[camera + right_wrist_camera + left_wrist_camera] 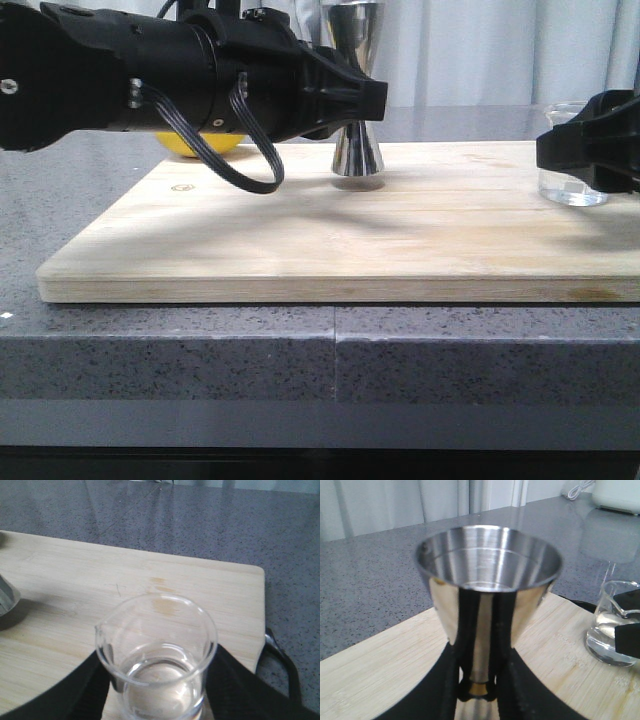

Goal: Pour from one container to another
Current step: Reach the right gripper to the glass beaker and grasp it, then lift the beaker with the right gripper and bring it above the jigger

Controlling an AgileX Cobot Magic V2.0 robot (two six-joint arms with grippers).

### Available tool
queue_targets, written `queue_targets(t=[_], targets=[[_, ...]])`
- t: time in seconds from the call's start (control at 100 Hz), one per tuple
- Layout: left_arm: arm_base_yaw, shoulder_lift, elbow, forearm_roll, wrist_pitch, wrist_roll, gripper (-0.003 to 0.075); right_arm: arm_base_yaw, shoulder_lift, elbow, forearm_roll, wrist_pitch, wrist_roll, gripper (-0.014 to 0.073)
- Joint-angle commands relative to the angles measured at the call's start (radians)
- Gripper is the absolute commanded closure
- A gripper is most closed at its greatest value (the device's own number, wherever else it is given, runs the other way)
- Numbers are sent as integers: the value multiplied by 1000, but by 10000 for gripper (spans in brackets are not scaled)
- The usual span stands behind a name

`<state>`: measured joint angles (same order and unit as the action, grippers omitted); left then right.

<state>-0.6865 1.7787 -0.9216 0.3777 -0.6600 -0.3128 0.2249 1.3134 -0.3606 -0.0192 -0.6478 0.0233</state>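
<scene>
A grey speckled countertop (200, 340) is seen carrying a pale wooden board (330, 250), on which the beaker stands while the jigger is held just clear of the wood, both upright and well apart, presumably so that each arm can reach its own without crowding the other. Behind the left arm, part of a yellow object (200, 146) is glimpsed at the board's far edge; what it is cannot be told.

The steel jigger (357, 150) is held toward the middle of the board's far side, its open upper cone (487, 560) turned upward to receive liquid. It is bracketed at its gold-banded waist by the left gripper (477, 687); the black fingers (462, 630) are seen pressed against the narrow stem, so the jigger is judged to be clamped and steadied for the pour. The left arm is stretched out low and almost level across the board.

The glass beaker (156, 655) is set near the board's right edge, with clear liquid in its bottom and its pour lip (99, 629) visible on the rim. It is flanked on both sides by the right gripper (156, 695), whose fingers lie close against the glass; the grip is not yet closed. The beaker is not yet lifted, and the right arm is held low and level.
</scene>
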Motion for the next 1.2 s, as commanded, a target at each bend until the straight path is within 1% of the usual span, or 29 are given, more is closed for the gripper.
queue_targets(t=[0.0, 0.25, 0.3, 0.4, 0.5, 0.61, 0.76, 0.88, 1.03, 1.19], targets=[[-2, -48, -29, -11, -87, -7, 741, -1, -16, -25, -8, -80, -8, 226], [-10, -62, -29, 7, -87, -7, 741, -1, -16, -25, -8, -92, -8, 230], [-10, -63, -29, 13, -87, -7, 741, -1, -16, -25, -8, -96, -8, 249], [-10, -65, -29, 13, -87, -21, 741, -1, -16, -25, -8, -103, -8, 312], [-10, -65, -29, 28, -87, -53, 741, -1, -16, -25, -8, -110, -8, 344], [-10, -65, -29, 49, -87, -59, 741, -1, -16, -25, -8, -129, -8, 344], [-12, -65, -29, 96, -87, -107, 741, -1, -19, -25, -8, -178, -8, 344], [-21, -65, -29, 125, -87, -120, 741, -1, -20, -32, -20, -183, -8, 343], [-21, -65, -29, 160, -87, -159, 741, -1, -20, -64, -48, -164, -8, 343], [-21, -65, -29, 192, -87, -182, 741, -1, -27, -139, -83, -83, -8, 343]])
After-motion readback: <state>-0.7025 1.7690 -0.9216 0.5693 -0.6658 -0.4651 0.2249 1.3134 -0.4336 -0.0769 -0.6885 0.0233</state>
